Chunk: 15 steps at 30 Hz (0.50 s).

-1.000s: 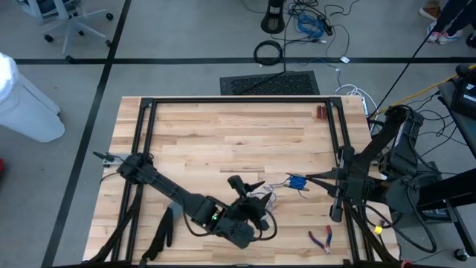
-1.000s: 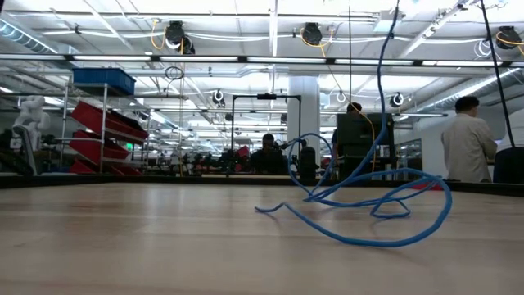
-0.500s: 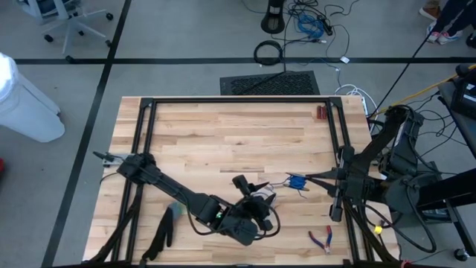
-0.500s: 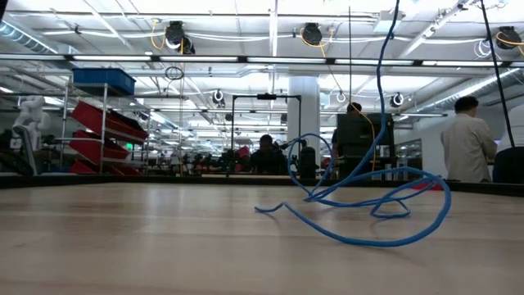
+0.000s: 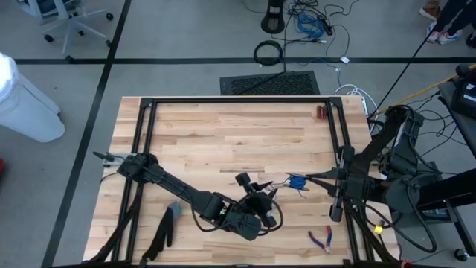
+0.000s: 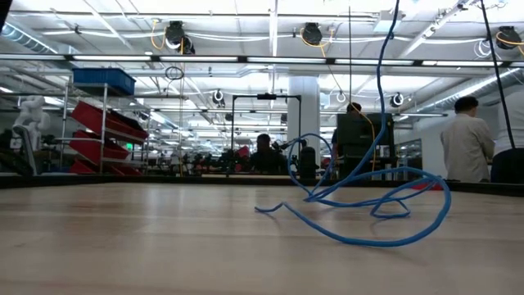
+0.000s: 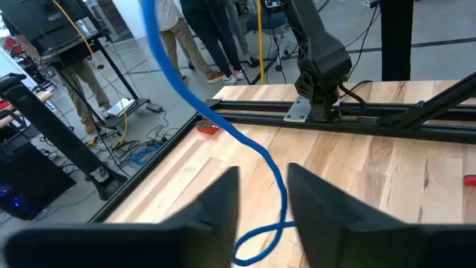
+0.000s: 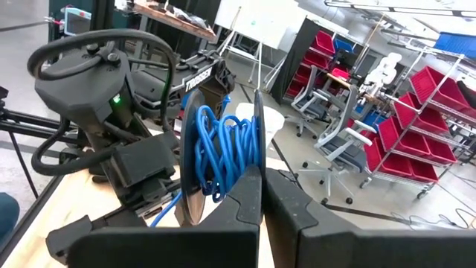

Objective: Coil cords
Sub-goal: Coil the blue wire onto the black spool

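The cord point(image 6: 368, 209) is blue and only half tamed; part of it sits wound on a small spool point(image 8: 219, 160) held up near the table's right edge, and the rest lies in loose loops on the wood on the left arm's side of that spool, with one strand climbing up out of the low view; in the overhead view the wound part point(image 5: 297, 182) shows as a small blue knot just off the tip of the right gripper point(image 5: 311, 179); that gripper has its fingers point(image 8: 245, 197) pressed together with no gap, the spool pinned at their tips, edge-on to its wrist camera; the left gripper point(image 5: 256, 195) sits on the far side of the slack from the spool, well above the wood; its fingers point(image 7: 223, 201) stand apart, a narrow gap between them, and a strand of the cord point(image 7: 277, 175) runs through that gap; whether the pads are actually pinching it, I cannot tell; so this looks like the winding step, mid-way, with slack left to take up; the next move, I'd judge, wants the left gripper to get a sure hold on that strand and carry it round the spool under light tension, keeping the loose loops from snagging; red-handled pliers point(image 5: 322, 238) lie near the spool, toward the front edge, clear of it all.
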Motion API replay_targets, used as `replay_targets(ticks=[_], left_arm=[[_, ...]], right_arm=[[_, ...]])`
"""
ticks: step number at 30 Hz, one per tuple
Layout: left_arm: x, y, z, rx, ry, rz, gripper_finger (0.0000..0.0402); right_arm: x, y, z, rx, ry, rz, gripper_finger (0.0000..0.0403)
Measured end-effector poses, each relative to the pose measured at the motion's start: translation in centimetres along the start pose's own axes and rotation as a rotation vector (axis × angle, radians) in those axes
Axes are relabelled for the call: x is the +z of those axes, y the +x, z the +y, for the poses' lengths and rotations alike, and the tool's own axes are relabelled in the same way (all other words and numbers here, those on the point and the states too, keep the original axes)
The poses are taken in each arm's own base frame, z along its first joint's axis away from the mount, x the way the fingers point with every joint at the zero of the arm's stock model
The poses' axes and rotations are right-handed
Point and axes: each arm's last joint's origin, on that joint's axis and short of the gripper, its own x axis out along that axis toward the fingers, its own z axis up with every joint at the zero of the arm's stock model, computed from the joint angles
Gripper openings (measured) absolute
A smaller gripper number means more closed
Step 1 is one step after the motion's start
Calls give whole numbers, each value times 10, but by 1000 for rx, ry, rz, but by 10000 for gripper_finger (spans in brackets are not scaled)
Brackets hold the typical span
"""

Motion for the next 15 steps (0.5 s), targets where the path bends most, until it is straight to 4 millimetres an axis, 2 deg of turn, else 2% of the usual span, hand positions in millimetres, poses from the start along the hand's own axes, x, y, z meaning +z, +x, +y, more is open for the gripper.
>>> replay_targets(ticks=[5, 15], left_arm=[[0, 0, 0, 8, 25, -1, 18], [1, 25, 17, 63, 17, 20, 4]], right_arm=[[1, 0, 0, -9, 29, -5, 0], [1, 13, 0, -207, 76, 16, 0]])
